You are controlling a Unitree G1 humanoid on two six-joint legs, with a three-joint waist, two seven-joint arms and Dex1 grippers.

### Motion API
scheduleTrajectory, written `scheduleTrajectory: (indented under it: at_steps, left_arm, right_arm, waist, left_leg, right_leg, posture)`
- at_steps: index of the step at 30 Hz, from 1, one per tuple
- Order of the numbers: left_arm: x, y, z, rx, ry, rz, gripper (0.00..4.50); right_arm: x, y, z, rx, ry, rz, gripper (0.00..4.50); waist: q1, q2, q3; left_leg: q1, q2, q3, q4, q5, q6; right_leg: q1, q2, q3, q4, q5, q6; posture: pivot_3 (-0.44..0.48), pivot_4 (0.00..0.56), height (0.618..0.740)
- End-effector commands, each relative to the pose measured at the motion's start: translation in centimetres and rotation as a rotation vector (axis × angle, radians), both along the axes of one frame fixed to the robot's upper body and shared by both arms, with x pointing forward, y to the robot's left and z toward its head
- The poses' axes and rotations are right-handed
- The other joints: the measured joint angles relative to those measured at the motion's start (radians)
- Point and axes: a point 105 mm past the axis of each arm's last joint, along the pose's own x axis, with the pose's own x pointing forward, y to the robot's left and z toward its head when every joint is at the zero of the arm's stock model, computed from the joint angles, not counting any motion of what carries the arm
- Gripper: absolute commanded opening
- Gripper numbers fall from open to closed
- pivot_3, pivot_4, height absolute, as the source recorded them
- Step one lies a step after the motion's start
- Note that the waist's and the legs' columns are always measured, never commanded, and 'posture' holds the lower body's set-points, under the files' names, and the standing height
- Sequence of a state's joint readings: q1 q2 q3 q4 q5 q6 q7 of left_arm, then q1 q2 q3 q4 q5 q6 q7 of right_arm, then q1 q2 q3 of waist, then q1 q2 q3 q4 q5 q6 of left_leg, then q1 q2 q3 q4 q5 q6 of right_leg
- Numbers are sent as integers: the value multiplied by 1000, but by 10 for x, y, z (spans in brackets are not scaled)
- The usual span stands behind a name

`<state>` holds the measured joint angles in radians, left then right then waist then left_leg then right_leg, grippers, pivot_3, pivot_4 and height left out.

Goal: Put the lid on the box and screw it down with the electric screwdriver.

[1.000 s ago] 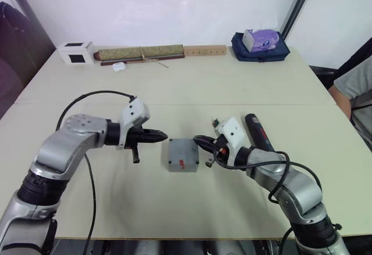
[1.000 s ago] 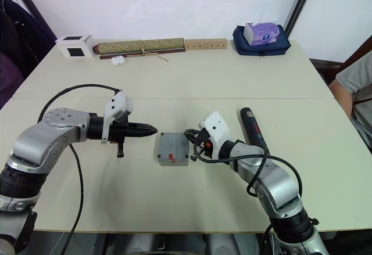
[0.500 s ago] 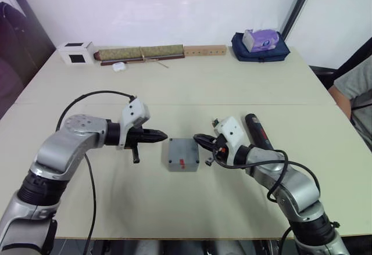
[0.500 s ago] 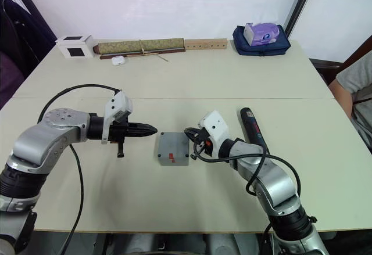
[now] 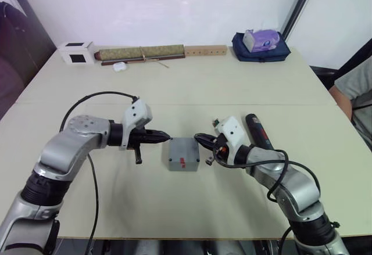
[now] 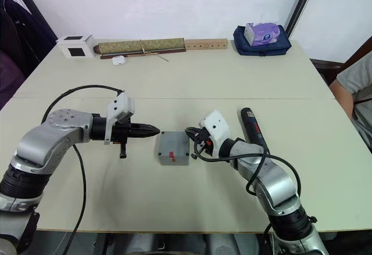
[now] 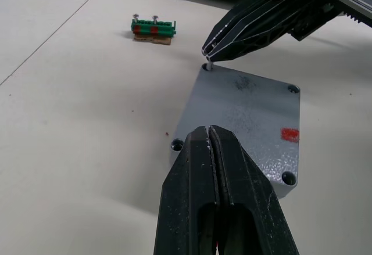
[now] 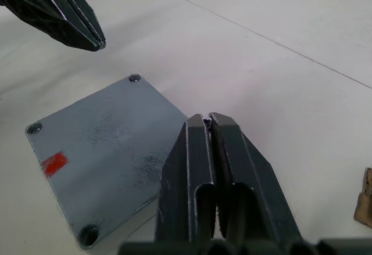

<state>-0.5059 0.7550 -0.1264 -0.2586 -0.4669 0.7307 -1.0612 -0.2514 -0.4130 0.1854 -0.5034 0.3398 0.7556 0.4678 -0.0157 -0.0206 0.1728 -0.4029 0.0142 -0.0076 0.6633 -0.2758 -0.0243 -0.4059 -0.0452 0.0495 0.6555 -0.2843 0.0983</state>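
Observation:
The grey box [image 5: 182,155] sits mid-table with the lid [image 7: 250,121] lying flat on top; a red spot shows on the lid, and the box's inside is hidden. My left gripper [image 5: 166,135] is shut and empty, its tips just off the box's left edge. At the lid's far right corner my right gripper [image 5: 197,138] is shut, its tips [image 7: 207,56] on a tiny metal screw [image 7: 208,65] standing in the corner hole. The electric screwdriver [image 5: 257,130], black with a red label, lies on the table to the right of my right arm.
A small green block holding upright screws lies beyond the box. Along the table's far edge are a white cube [image 5: 75,52], a rolled mat [image 5: 139,52], a wooden strip [image 5: 204,50] and a blue bag [image 5: 260,46]. A person [image 5: 354,86] sits at the right edge.
My left gripper has slid a little to the right, closer to the box's left edge. The right gripper and the box have stayed put.

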Motion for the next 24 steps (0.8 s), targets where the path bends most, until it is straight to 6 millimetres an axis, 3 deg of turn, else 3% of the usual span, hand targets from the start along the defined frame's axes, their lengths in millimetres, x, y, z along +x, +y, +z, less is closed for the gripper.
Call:
scheduleTrajectory:
  at_steps: [1, 16, 19, 24]
  left_arm:
    - [-1, -3, 8, -7, -45, -14, 0]
    - [0, -2, 9, -2, -50, -13, 0]
    - [1, -3, 10, -4, -51, -15, 0]
    - [1, -5, 10, -11, -53, -18, 0]
  right_arm:
    - [1, -2, 11, 12, -47, -2, 13]
    - [-5, 0, -5, -72, -39, 34, 13]
    - [-3, -1, -5, -79, -46, 31, 753]
    - [-2, -6, -1, -83, -50, 25, 2640]
  waist:
    - [0, 0, 0]
    - [0, 0, 0]
    - [0, 0, 0]
    - [0, 0, 0]
  left_leg:
    - [0, 0, 0, 0, 0, 0]
    - [0, 0, 0, 0, 0, 0]
    - [0, 0, 0, 0, 0, 0]
    - [0, 0, 0, 0, 0, 0]
  right_leg:
    - [0, 0, 0, 0, 0, 0]
    - [0, 0, 0, 0, 0, 0]
    - [0, 0, 0, 0, 0, 0]
    - [0, 0, 0, 0, 0, 0]
  posture:
    - [0, 150, 740]
    - [0, 150, 740]
    - [0, 150, 740]
    - [0, 150, 740]
